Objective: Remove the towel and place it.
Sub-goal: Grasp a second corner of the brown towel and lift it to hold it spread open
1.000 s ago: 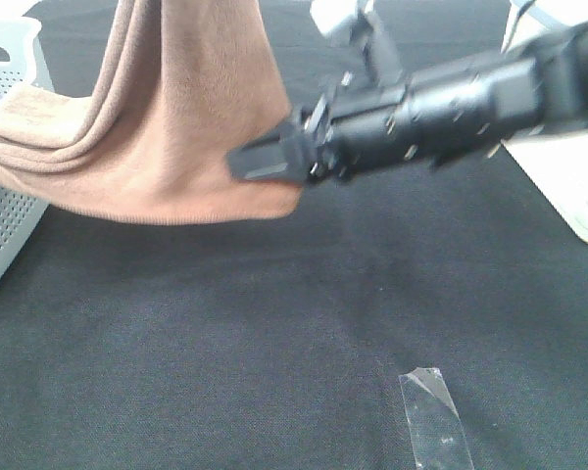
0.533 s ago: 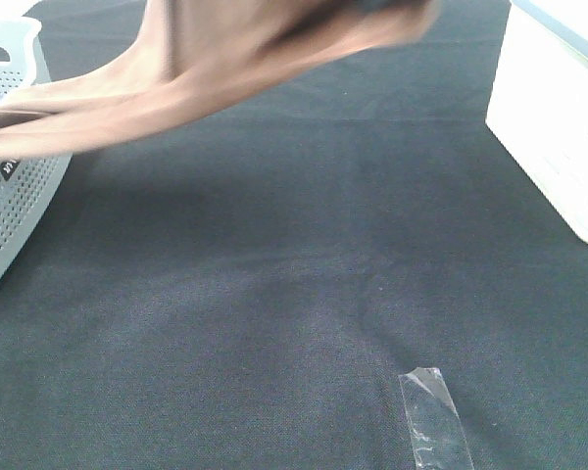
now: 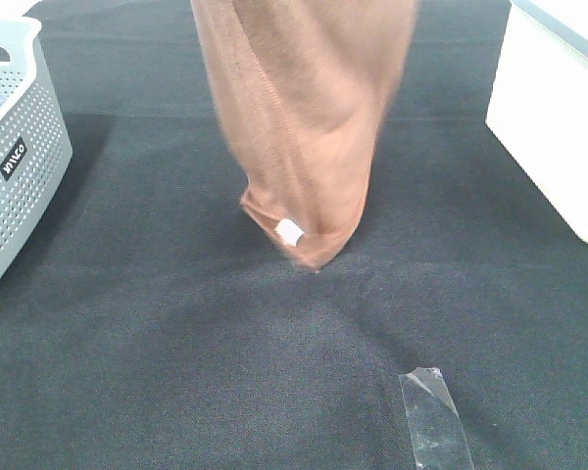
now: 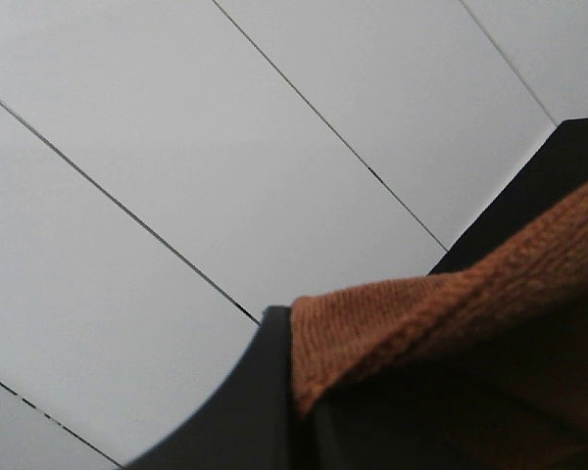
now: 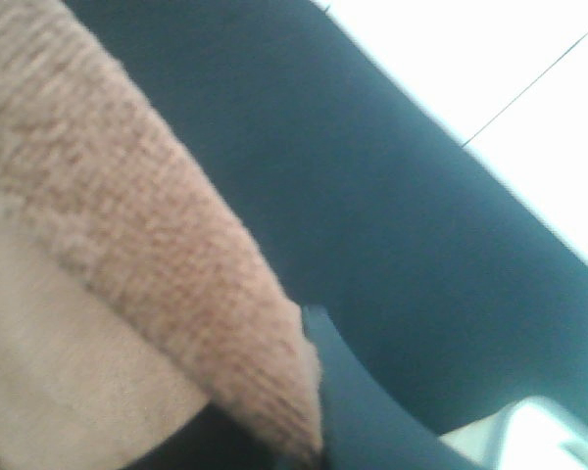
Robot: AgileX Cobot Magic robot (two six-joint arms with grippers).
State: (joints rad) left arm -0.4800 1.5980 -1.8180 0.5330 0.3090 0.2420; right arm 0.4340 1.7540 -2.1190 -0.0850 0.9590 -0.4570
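The brown towel [image 3: 309,127] hangs bunched from above the top edge of the exterior high view, over the middle of the black table cloth [image 3: 176,343]. Its lowest corner, with a small white tag [image 3: 290,231], is just above or touching the cloth. Neither gripper shows in the exterior high view. In the left wrist view the towel's hem [image 4: 451,304] sits pinched in my left gripper [image 4: 304,392]. In the right wrist view the towel [image 5: 127,245] fills the near side and runs into my right gripper [image 5: 314,411], beside a dark finger [image 5: 353,411].
A white perforated basket [image 3: 20,147] stands at the left edge. A white box [image 3: 559,117] stands at the right. A strip of clear tape [image 3: 433,416] lies on the cloth near the front.
The towel has come off the basket and swung right; it hung stretched sideways, and now hangs down over the table's middle. The right arm has risen out of the exterior view.
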